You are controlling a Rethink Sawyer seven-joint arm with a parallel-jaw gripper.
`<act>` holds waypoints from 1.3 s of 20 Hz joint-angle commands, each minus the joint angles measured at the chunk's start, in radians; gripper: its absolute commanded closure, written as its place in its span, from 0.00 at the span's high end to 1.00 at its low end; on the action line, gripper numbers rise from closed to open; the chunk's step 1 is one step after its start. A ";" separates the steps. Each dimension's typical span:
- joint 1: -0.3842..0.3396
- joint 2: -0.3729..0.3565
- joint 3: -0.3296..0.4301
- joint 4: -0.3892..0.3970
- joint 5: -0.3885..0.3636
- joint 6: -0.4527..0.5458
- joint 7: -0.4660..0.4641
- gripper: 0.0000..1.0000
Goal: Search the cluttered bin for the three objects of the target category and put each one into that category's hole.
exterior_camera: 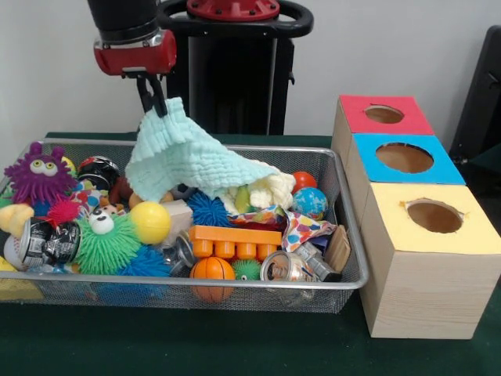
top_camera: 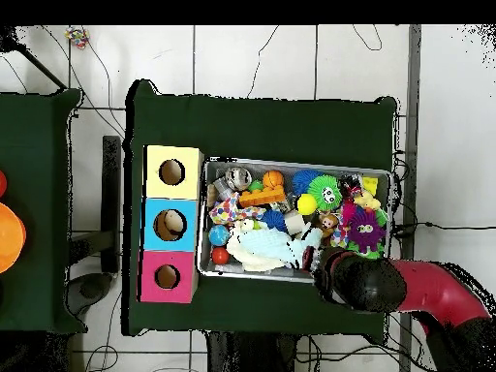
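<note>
The wire bin (exterior_camera: pixel 348 235) stands on the green table (exterior_camera: pixel 235 345), filled with mixed toys. Just beside it sits a row of three wooden boxes, each with a round hole on top: the yellow box (exterior_camera: pixel 427 258), the blue box (exterior_camera: pixel 391 168) and the red box (exterior_camera: pixel 376 117).

The arm reaches down over the bin's far edge. The gripper (exterior_camera: pixel 154 102) is clenched on one corner of the pale green cloth (exterior_camera: pixel 184 160), which hangs lifted at that corner while its other end drapes over the toys.

Judgement: the search step is in hand; the cloth is either a target or a cover being cleared. Which category is the target cannot be told. The next move calls for raising the cloth fully clear without snagging neighbouring toys, such as the orange brick (exterior_camera: pixel 235 241) and yellow ball (exterior_camera: pixel 150 222).
</note>
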 commanded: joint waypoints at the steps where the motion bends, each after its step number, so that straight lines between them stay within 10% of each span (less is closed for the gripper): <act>1: 0.139 -0.056 0.009 -0.066 -0.120 0.068 -0.119 0.00; 19: 0.285 -0.053 -0.095 -0.063 -0.027 0.066 0.041 0.00; 20: 0.288 -0.055 -0.102 -0.060 -0.024 0.058 0.040 1.00; 26: 0.282 -0.052 -0.098 -0.064 -0.009 0.066 0.021 1.00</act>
